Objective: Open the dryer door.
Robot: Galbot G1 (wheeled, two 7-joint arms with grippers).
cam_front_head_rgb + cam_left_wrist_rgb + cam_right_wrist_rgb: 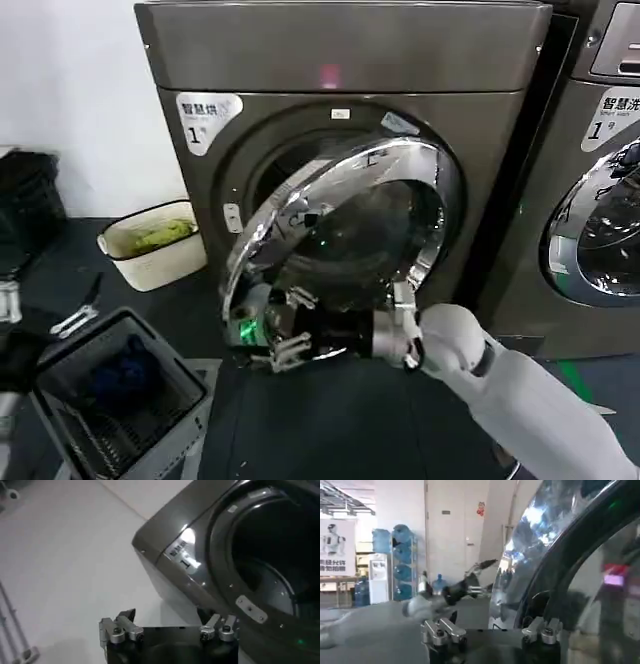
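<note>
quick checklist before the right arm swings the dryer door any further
1. Dryer door unlatched and partly swung out: ok.
2. Right gripper at the door's lower edge: ok.
3. Its fingers spread, the door's rim between them: ok.
4. Left gripper apart from the door, open: ok.
5. Basin on the floor left of the door's path: ok.
6. Hinge limit: cannot tell.

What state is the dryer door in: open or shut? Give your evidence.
Partly open. The dryer door has swung off the front, exposing the dark drum opening behind its edge, with the right gripper at its lower rim.
</note>
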